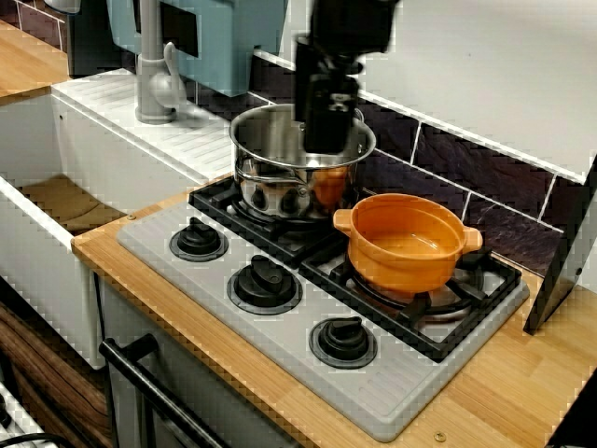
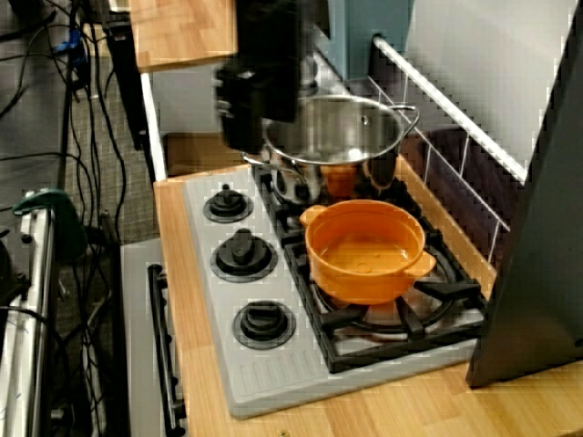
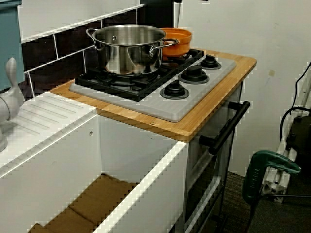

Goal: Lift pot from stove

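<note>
The orange pot [image 1: 406, 245] [image 2: 364, 252] sits empty on the right burner grate of the grey stove [image 1: 401, 392] [image 2: 273, 375], its two small handles pointing left and right. In the side view the pot [image 3: 178, 40] is half hidden behind a steel pot. My gripper [image 1: 326, 140] [image 2: 258, 137] is a blurred black block hanging over the steel pot's rim, up and to the left of the orange pot and not touching it. Its fingers cannot be told apart.
A taller shiny steel pot [image 1: 280, 163] [image 2: 337, 137] [image 3: 129, 46] stands on the left burner, close beside the orange one. Three black knobs [image 1: 266, 283] line the stove's front. A white sink [image 1: 56, 201] with a grey faucet [image 1: 154, 79] lies left; a dark panel [image 2: 537, 255] leans right.
</note>
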Robot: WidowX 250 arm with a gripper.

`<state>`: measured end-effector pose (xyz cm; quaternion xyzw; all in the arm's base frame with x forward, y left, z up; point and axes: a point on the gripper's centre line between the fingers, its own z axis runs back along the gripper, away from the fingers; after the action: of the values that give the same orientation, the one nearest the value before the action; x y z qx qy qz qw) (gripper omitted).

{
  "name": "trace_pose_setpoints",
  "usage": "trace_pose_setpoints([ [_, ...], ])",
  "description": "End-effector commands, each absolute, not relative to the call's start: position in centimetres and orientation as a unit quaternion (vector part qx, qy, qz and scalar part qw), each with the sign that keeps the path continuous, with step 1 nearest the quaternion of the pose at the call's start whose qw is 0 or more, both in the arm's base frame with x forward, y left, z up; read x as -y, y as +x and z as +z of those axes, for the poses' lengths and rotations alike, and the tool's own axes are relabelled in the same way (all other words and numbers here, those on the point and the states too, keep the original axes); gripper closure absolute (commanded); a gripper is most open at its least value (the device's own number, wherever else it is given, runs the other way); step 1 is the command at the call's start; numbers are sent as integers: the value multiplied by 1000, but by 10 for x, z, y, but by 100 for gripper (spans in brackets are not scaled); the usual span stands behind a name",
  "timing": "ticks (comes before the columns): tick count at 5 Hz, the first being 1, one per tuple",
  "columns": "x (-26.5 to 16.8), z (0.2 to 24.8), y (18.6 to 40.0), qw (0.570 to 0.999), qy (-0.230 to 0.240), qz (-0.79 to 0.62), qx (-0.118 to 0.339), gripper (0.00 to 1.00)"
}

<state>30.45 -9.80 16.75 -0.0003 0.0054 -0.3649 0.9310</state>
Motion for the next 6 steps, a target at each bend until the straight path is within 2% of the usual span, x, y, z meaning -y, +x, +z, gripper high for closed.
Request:
trace_pose_setpoints([
  [1,113,170,351,920,30,-389,31,0],
  [2,116,165,367,919,36,-391,30,0],
  [3,117,161,378,926,24,-376,37,0],
  [6,138,135,390,936,17,-349,42,0],
])
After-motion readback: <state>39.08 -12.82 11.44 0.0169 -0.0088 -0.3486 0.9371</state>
